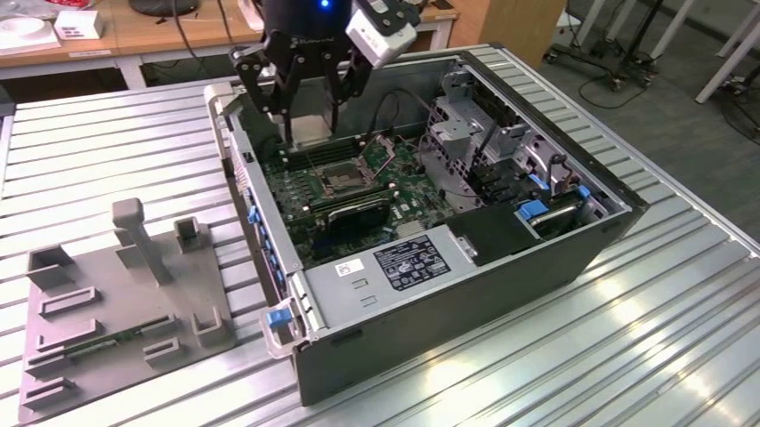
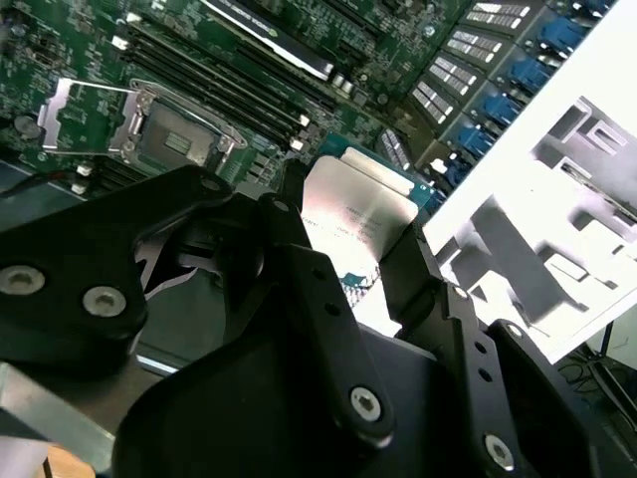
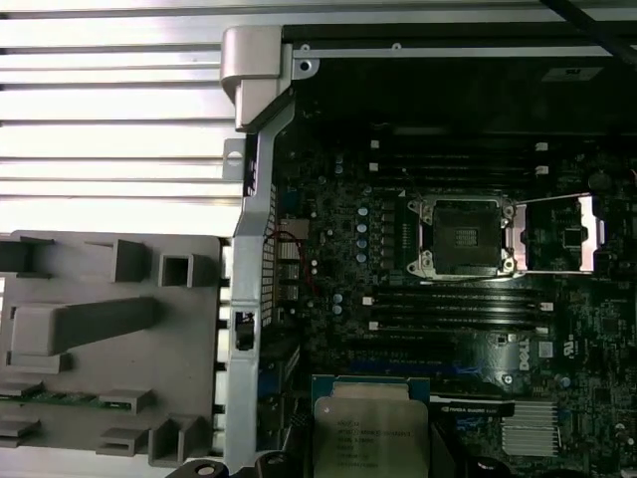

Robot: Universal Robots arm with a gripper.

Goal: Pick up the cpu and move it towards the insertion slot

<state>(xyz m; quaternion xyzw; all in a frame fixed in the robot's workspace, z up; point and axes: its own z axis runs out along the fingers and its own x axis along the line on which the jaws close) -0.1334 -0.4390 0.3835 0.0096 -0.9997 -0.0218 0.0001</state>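
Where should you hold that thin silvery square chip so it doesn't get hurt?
By its two opposite edges, coming from above. The thin silvery square cpu is flat, so only its thin rim gives a safe pinch. The black gripper holds it that way now, one finger on each side, above the green motherboard and open socket.

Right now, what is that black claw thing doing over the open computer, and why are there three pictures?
The black claw is a robot arm's gripper. It pinches a small silvery square chip, the cpu, between its fingers and holds it up over the open computer case. One picture comes from a camera standing away from the arm, looking at the whole metal table. The other two come from cameras riding on the arm, so they look down past the claw. Inside the case is a green board with a square socket, the insertion slot, its metal lid flipped open. Beside the case lies a grey holder tray.
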